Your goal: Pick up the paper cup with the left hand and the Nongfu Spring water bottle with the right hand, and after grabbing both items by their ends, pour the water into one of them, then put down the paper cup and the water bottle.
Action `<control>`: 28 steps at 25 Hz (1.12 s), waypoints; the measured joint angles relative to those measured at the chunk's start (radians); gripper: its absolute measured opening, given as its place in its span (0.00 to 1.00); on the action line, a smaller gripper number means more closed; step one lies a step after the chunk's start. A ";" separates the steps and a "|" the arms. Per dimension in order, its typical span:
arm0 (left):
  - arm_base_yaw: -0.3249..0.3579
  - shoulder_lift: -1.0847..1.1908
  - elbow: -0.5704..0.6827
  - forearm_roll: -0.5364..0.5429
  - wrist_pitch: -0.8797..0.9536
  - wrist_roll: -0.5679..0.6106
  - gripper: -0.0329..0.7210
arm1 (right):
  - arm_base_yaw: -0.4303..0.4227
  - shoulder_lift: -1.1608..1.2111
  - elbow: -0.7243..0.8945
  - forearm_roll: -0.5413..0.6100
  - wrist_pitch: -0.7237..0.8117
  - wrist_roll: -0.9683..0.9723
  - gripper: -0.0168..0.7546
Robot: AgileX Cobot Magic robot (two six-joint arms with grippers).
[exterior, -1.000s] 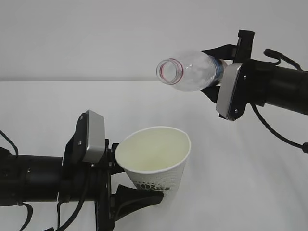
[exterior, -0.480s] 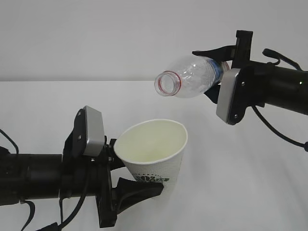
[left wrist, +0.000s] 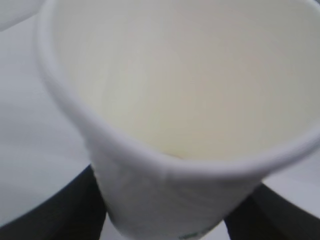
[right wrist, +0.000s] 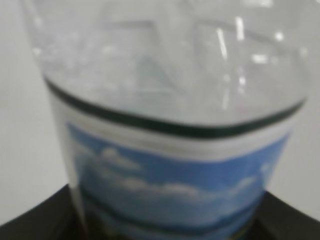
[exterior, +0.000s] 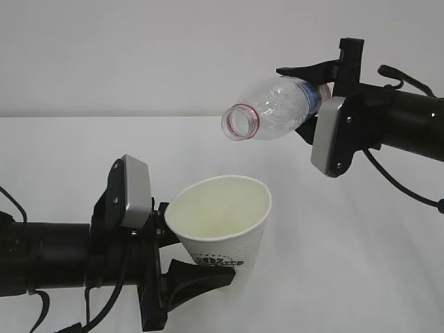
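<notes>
While the left tool [exterior: 182,258] gripped the paper cup [exterior: 223,222], the right tool [exterior: 313,104] clamped the tipped bottle [exterior: 274,109]; pouring step, probably needed more tilt.

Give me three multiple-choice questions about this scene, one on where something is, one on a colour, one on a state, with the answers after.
1. Where is the water bottle relative to the paper cup?
A. Above it and to the right
B. Inside it
C. Lying on the table beside it

2. What colour is the ring on the bottle's neck?
A. Yellow
B. Red
C. Black

3. How is the bottle held?
A. Upright, capped
B. Upside down, mouth in the cup
C. Tipped near level, capless, mouth toward the cup's side

Answers: 1 A, the right hand holds it in the air, higher than the cup in the left hand. 2 B, a red ring circles the open mouth. 3 C, the exterior view shows an open mouth tilted slightly down.
</notes>
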 joint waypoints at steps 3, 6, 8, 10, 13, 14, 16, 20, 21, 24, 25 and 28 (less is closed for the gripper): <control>0.000 0.000 0.000 0.000 0.011 0.000 0.69 | 0.000 0.000 -0.002 0.000 0.000 -0.021 0.60; 0.000 0.000 0.000 0.000 0.020 0.000 0.69 | 0.000 0.000 -0.002 0.002 -0.006 -0.034 0.60; 0.000 0.000 0.000 0.000 0.020 0.000 0.69 | 0.000 0.000 -0.002 0.003 -0.012 -0.038 0.60; 0.000 0.000 0.000 0.000 0.020 0.000 0.69 | 0.000 0.000 -0.002 0.003 -0.016 -0.040 0.60; 0.000 0.000 0.000 0.000 0.020 0.000 0.69 | 0.000 0.000 -0.013 0.003 -0.019 -0.042 0.60; 0.000 0.000 0.000 0.000 0.020 0.000 0.69 | 0.000 0.000 -0.021 0.003 -0.019 -0.042 0.60; 0.000 0.000 0.000 0.000 0.020 0.000 0.69 | 0.000 0.000 -0.037 0.003 -0.023 -0.042 0.60; 0.000 0.000 0.000 -0.024 0.020 0.000 0.69 | 0.000 0.000 -0.050 0.005 -0.026 -0.042 0.60; 0.000 0.000 0.000 -0.035 0.017 0.000 0.69 | 0.000 0.000 -0.050 0.005 -0.026 -0.042 0.60; 0.000 0.000 0.000 -0.056 -0.004 0.018 0.69 | 0.000 0.000 -0.052 0.005 -0.026 -0.044 0.60; 0.000 0.000 0.000 -0.056 -0.006 0.024 0.69 | 0.000 0.000 -0.052 0.005 -0.026 -0.051 0.60; 0.000 0.000 0.000 -0.056 -0.006 0.028 0.69 | 0.000 0.000 -0.053 0.005 -0.026 -0.066 0.60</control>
